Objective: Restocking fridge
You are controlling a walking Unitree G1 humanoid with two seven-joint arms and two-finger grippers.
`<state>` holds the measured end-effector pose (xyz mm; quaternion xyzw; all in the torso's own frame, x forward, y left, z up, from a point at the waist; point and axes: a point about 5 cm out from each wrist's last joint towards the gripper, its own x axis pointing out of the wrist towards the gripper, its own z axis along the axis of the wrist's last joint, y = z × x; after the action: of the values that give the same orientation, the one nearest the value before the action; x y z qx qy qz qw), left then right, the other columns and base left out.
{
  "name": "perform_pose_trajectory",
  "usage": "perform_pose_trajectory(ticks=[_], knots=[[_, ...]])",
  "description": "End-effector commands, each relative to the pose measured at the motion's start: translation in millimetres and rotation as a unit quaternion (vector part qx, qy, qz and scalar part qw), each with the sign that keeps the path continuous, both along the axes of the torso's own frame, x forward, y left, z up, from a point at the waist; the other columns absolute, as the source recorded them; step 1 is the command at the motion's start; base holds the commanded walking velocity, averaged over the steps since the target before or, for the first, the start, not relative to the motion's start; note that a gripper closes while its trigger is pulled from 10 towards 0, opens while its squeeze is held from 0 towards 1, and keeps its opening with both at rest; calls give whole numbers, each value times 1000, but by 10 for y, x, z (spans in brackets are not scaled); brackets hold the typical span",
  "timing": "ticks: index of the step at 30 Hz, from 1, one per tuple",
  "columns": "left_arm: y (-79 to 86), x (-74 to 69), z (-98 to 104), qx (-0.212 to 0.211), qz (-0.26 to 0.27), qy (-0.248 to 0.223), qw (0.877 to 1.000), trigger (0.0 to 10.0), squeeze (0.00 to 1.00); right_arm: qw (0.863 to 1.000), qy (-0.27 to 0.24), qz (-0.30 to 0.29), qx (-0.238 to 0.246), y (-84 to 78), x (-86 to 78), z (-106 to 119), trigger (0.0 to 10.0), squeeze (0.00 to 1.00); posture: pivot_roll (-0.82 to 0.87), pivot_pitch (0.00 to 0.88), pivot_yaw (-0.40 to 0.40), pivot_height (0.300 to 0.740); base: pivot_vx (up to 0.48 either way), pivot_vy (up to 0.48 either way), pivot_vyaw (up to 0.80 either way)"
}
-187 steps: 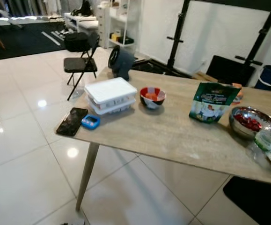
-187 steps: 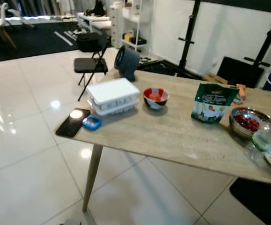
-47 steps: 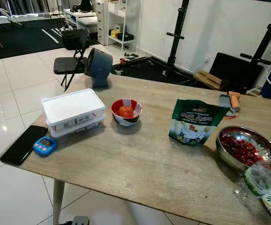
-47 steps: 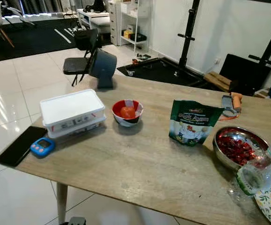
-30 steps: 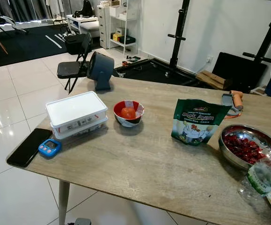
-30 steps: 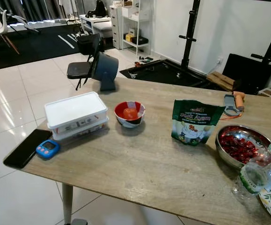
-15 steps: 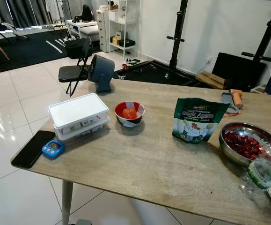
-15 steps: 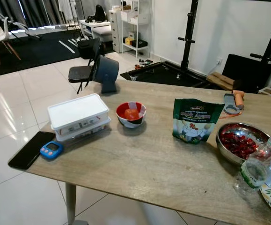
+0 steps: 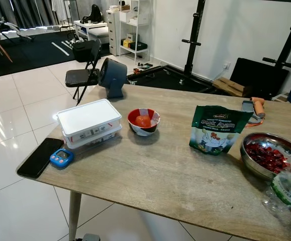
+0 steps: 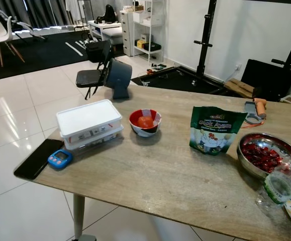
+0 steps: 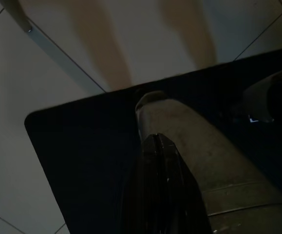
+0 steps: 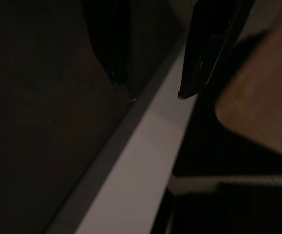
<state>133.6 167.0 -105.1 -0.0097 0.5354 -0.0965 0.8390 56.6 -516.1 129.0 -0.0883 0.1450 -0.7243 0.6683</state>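
1. Wooden table (image 9: 150, 186): fills the lower centre of the head view and carries all the stock listed below.
2. White lidded container (image 9: 89, 122): left of centre; flat lid, looks rigid, probably the easiest first carry.
3. Red bowl (image 9: 143, 121): centre, just right of the container, something orange-red inside; open top, so it must stay level.
4. Green pouch (image 9: 217, 128): right of centre, standing upright; soft, likely to tip if nudged.
5. Steel bowl (image 9: 271, 154) of red fruit: right edge; a clear plastic bottle (image 9: 286, 187) sits close in front of it, at the lower right corner.
6. Black phone (image 9: 39, 157) and blue timer (image 9: 62, 157): lower left, near the table edge; not fridge goods, to be left alone.
7. My left gripper (image 11: 156, 139): hanging over dark floor, fingers pressed together, holding nothing.
8. My right gripper (image 12: 153, 92): moving in shade, fingers parted, empty.
9. Step in hand, as I judge it: choose one item and raise an arm. Advice: square up to the table, reach over the phone and timer without sweeping them off.
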Motion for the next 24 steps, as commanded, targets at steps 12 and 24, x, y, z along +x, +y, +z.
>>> perform_pose_trajectory(ticks=[12, 24], knots=[[22, -19, -6, 2, 6, 5, 1000, 10000, 0, 921, -181, 250, -236, 145, 1051, 1318, 10000, 0, -82, 0, -3, 740, 0, 0, 0], [19, -17, -6, 1, 8, 4, 1000, 10000, 0, 806, -284, 444, -270, 607, 1583, 1814, 10000, 0, -78, 0, -5, 740, 0, 0, 0]])
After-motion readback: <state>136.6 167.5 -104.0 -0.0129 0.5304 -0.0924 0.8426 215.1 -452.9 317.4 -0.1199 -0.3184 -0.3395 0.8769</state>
